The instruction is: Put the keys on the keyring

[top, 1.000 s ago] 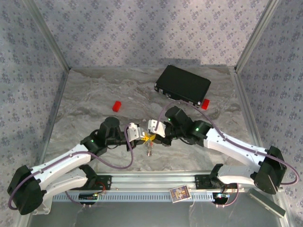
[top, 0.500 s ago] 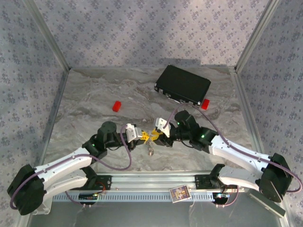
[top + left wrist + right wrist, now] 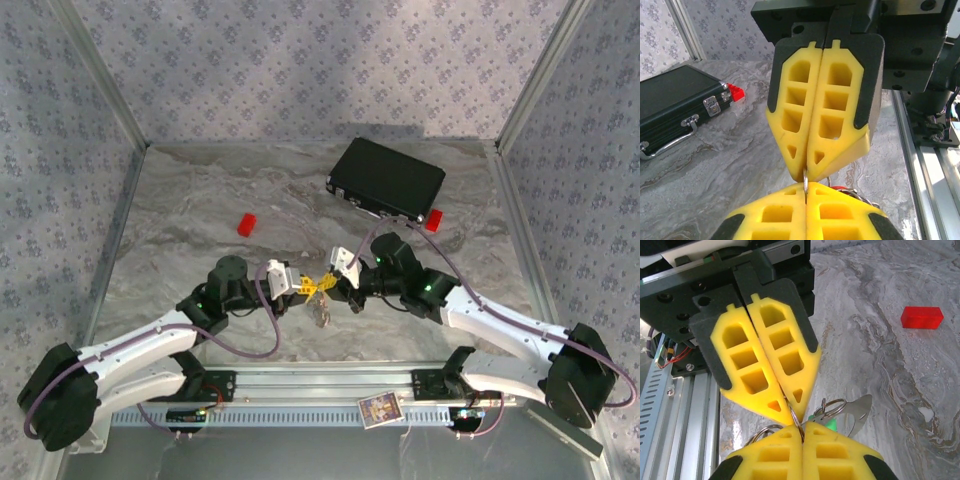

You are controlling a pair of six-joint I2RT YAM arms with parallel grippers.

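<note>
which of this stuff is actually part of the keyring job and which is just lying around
Part of the job:
- keyring
- keys hanging from it
- left gripper and right gripper, both pinching the keyring

Just lying about:
- black case
- red block by the case
- other red block
- card on the front rail

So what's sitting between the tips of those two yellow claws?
A thin metal ring. The left claw and the right claw are both shut on it, their tips almost meeting. It shows in both wrist views.
</note>
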